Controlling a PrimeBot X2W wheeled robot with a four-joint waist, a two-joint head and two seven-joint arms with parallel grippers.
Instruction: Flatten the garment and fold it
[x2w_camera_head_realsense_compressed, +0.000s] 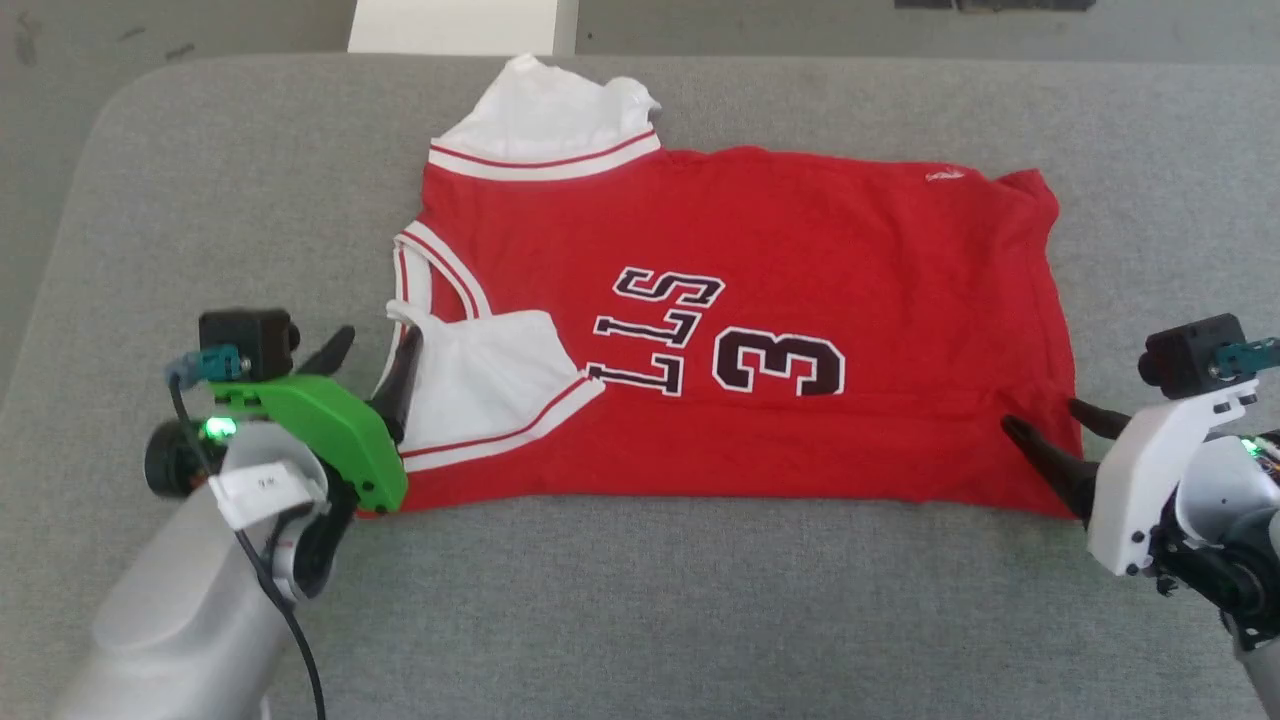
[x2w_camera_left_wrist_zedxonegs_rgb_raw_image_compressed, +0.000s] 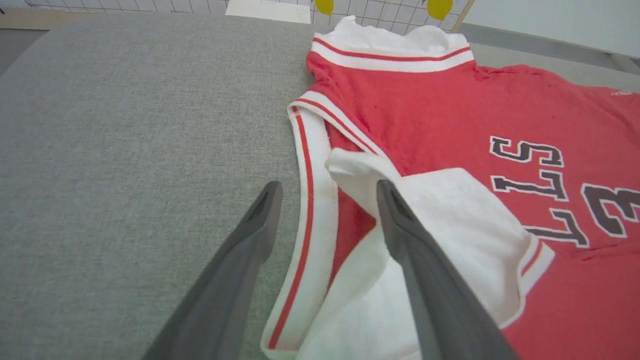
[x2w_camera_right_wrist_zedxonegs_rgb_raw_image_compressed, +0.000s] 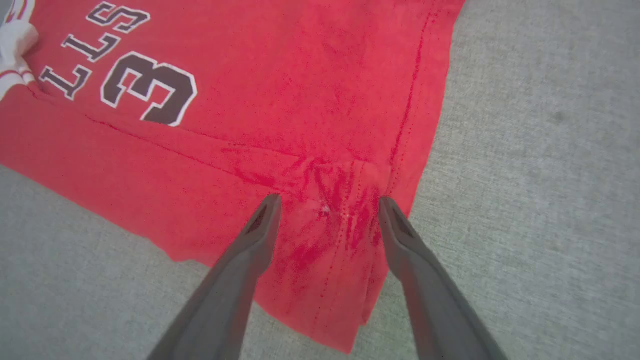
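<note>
Across the grey tabletop (x2w_camera_head_realsense_compressed: 700, 600) lies the garment (x2w_camera_head_realsense_compressed: 760, 250), nearly flat, seemingly soft, light and limp, probably best pinched at its collar end and hem corner, where the left gripper (x2w_camera_head_realsense_compressed: 378, 340) and right gripper (x2w_camera_head_realsense_compressed: 1042, 415) sit with fingers spread wide, holding nothing.

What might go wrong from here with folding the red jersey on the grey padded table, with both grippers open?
1. The white sleeve panel lies bunched across the chest of the red jersey, and one finger of the open left gripper reaches over it; pulling away may drag it, or a fold may trap the lump.
2. The hem corner between the fingers of the open right gripper is puckered; that crease may get folded in.
</note>
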